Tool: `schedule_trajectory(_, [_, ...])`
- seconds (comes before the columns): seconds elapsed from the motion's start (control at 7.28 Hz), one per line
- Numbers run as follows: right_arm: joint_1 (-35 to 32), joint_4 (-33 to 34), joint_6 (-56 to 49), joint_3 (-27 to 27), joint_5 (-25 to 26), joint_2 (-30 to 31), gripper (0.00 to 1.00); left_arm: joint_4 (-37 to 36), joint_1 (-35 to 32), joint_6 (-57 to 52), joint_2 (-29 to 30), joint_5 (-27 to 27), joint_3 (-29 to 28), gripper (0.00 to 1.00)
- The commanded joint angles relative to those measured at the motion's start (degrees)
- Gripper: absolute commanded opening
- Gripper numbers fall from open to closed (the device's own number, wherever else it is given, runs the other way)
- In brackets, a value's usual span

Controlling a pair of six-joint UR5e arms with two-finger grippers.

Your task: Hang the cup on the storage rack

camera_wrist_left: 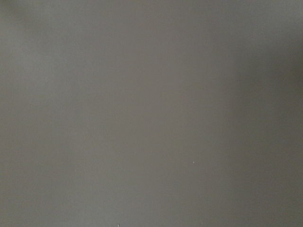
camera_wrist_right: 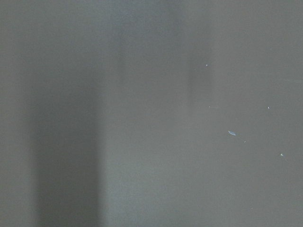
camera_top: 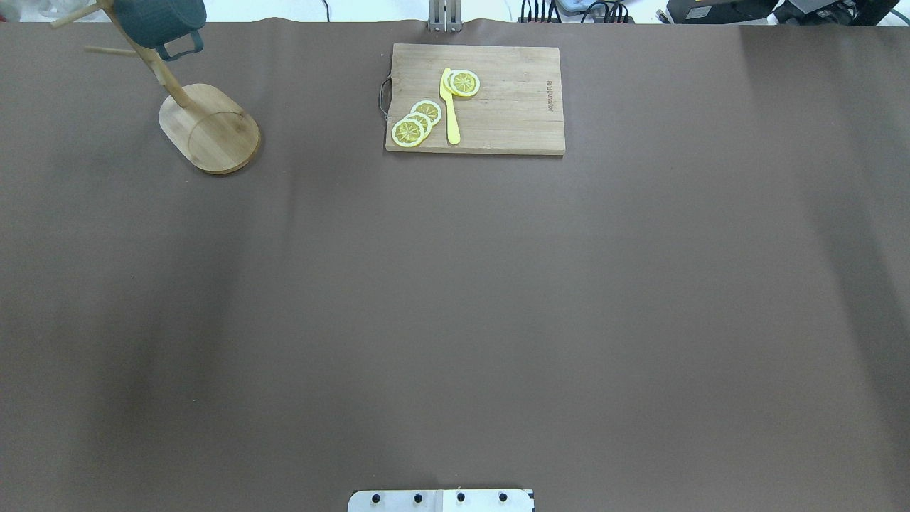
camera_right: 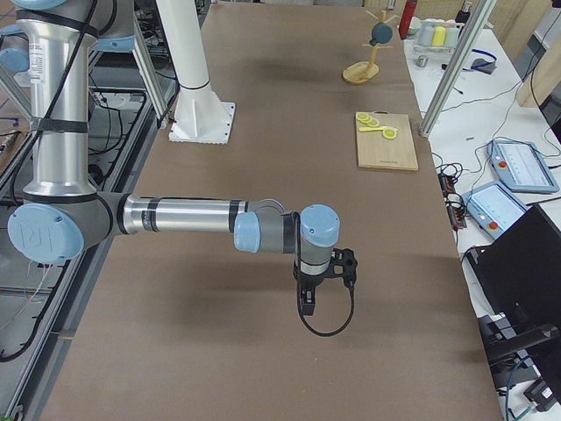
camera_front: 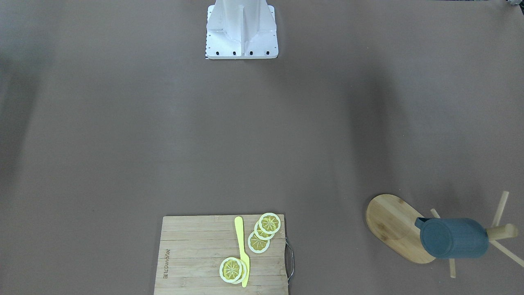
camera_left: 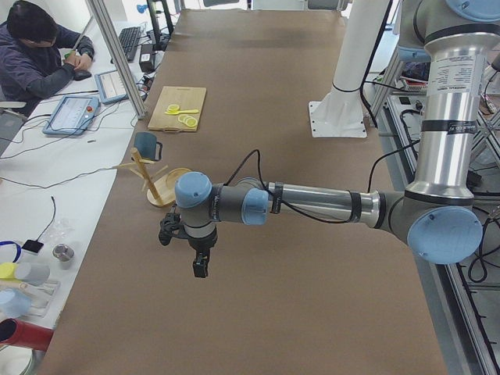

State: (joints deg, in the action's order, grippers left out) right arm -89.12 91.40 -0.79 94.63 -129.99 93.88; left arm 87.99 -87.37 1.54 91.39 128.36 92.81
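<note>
Front-facing, shows the cup (camera_front: 454, 238) already up on the storage rack (camera_front: 393, 223) at the bench's (camera_front: 262, 143) far left corner: likely rigid, slick and chippable, best taken by the loop handle (camera_front: 421, 223). Overhead, adds that handle jutting toward the oval base (camera_top: 213, 131). From the sides alone, catches the left end effector (camera_left: 201, 264) and right end effector (camera_right: 308, 303) well apart from it, open or closed impossible to tell.

Even bright light, soft shadows, sharp focus.
</note>
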Motion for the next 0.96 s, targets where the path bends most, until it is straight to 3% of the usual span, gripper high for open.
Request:
schedule_trajectory(0.0, [0.00, 0.01, 0.00, -1.28, 0.00, 0.25, 1.00, -1.68, 0.18, 0.39, -0.17, 0.22, 0.79, 0.99])
schedule_trajectory(0.14, [0.00, -0.08, 0.00, -1.29, 0.00, 0.43, 1.00, -0.98, 0.18, 0.48, -0.25, 2.22, 1.32, 0.99])
schedule_trajectory(0.41, [0.00, 0.01, 0.00, -1.64, 0.00, 0.69, 1.00, -0.80, 0.00, 0.31, -0.51, 13.26, 1.68, 0.99])
schedule_trajectory(0.82, [0.00, -0.08, 0.08, -1.47, -0.09, 0.69, 1.00, 0.34, 0.18, -0.05, -1.92, 13.49, 1.24, 0.99])
